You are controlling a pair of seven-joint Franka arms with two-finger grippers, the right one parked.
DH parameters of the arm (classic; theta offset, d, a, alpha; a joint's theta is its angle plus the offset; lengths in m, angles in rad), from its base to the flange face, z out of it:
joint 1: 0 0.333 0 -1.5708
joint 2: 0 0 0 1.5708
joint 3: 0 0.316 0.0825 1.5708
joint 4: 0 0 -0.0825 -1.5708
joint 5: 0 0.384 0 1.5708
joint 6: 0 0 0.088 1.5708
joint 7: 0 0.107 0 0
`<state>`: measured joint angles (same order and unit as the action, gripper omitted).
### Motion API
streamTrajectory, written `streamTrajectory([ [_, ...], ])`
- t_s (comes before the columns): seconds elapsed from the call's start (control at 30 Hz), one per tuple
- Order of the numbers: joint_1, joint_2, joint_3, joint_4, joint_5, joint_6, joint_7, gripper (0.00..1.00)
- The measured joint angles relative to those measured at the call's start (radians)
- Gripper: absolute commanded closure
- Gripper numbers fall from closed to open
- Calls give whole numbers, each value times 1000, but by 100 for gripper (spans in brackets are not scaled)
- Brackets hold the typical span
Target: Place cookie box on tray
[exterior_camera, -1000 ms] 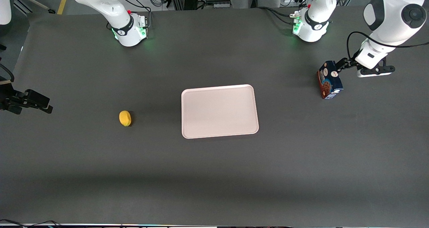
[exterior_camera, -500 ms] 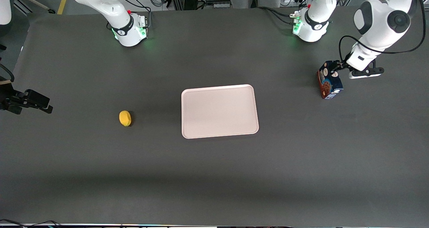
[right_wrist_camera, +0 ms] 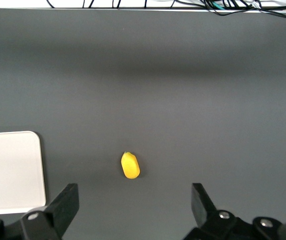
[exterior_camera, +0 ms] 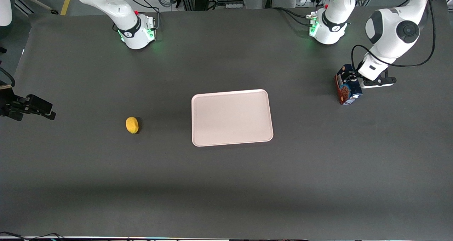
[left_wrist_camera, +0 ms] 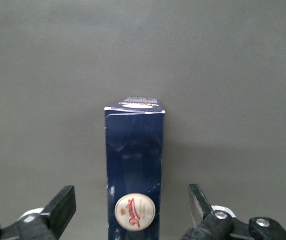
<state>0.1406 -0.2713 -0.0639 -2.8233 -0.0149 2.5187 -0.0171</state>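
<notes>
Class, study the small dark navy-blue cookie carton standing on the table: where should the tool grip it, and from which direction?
Grip the small dark navy-blue cookie carton across its two broad faces, near the upper end, coming down from above. It stands upright and is narrow, so it fits the gap. The left arm's tool is already open with one finger on either side.

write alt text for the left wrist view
A navy cookie box stands upright on the dark table, centred in the open hand, with a gap between it and each finger. A round white-and-red logo faces the camera.

Upright navy cookie box (exterior_camera: 348,88), empty tray (exterior_camera: 231,117) apart
</notes>
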Motion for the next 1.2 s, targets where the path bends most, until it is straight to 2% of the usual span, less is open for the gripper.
streamTrajectory([
  [0.33,-23,61,-3,-14,0,63,0,0],
  [0.63,-36,83,-4,-25,0,94,2,7],
  [0.7,-36,86,-4,-30,0,105,2,13],
  [0.9,-36,91,-4,-37,0,118,8,22],
  [0.97,-36,91,-4,-37,0,119,15,35],
  [1.03,-36,91,-4,-37,0,120,25,39],
  [1.13,-35,92,-3,-37,0,121,39,53],
  [1.2,-35,93,-3,-37,0,121,43,57],
])
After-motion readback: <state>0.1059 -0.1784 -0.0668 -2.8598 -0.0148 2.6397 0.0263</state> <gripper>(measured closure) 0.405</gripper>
